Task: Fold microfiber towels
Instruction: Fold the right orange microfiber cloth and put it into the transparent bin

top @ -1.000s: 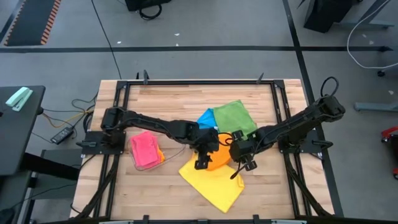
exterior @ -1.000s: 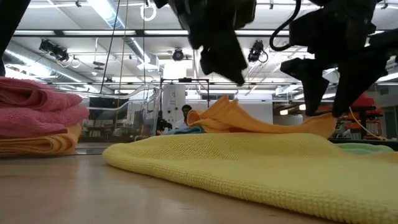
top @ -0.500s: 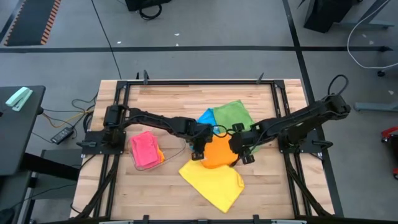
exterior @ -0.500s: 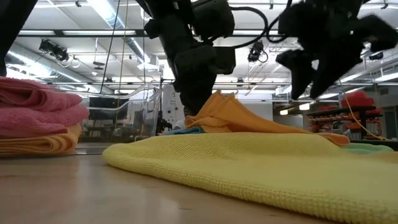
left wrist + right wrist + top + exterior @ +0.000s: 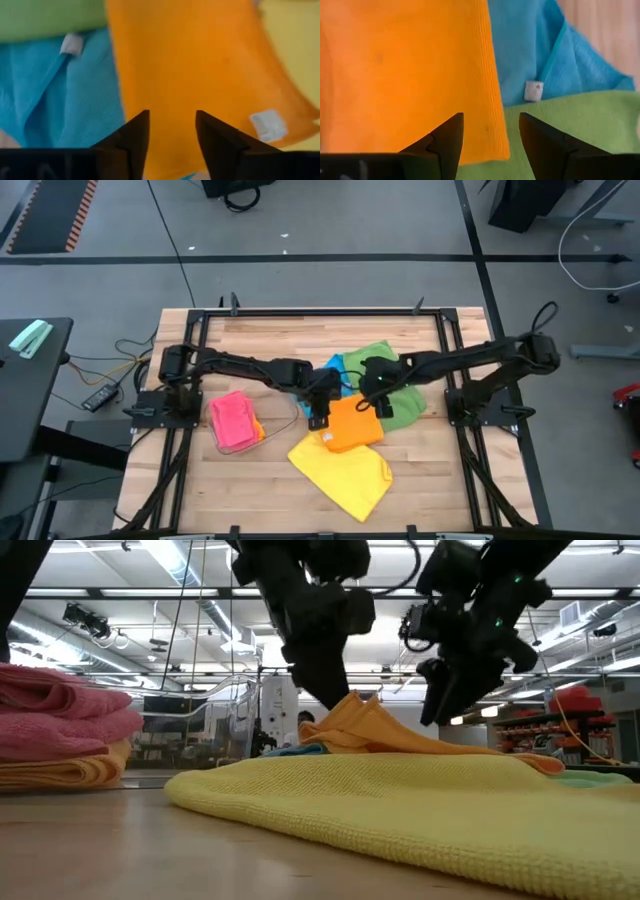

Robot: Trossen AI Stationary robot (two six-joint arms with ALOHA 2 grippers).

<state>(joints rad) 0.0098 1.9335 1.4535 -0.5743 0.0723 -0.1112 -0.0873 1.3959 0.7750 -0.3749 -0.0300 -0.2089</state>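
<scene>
The orange towel [image 5: 352, 423] is spread mid-table over the yellow towel [image 5: 342, 472], flanked at its far edge by the unclenched, empty left gripper [image 5: 320, 405] and right gripper [image 5: 372, 393], equally near.

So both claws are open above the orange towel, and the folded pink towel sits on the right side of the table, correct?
Not quite. The high view shows the folded pink towel on the left side of the table. The left claw and right claw are indeed open above the orange towel.
</scene>
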